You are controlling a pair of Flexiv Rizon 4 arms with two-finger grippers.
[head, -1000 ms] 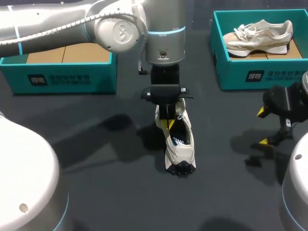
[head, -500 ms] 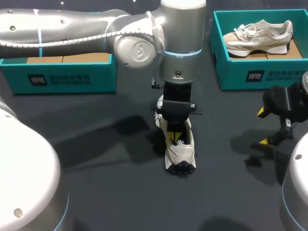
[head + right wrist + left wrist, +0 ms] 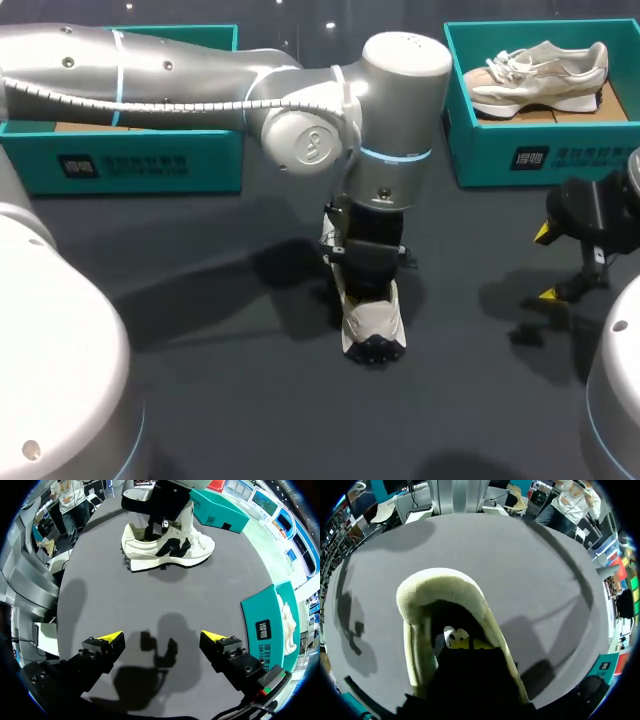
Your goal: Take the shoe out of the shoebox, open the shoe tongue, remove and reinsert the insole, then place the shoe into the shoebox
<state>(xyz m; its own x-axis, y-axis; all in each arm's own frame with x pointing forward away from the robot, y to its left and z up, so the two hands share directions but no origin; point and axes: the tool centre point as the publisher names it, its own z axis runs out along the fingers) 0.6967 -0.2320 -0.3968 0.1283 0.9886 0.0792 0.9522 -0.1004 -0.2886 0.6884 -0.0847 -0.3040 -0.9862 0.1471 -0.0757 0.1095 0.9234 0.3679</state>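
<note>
**Desk:** What fills the frame?

**Photographer:** A cream shoe [image 3: 445, 587] on the grey tabletop [image 3: 530, 560], seen from above. Its padded collar curves around a dark opening, and shadows lie on the surface on either side.

**Desk:** And the end effector [image 3: 465, 642]?

**Photographer:** Its black body reaches down into the opening. What it touches inside, if anything, seems lost in shadow.

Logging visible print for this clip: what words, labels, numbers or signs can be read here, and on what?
Left shoebox: white print on its front, too small to read.
Right shoebox: white print on its front, blurred, unreadable.
Shoe on the table: dark side emblem, no words.
No numbers legible.
</note>
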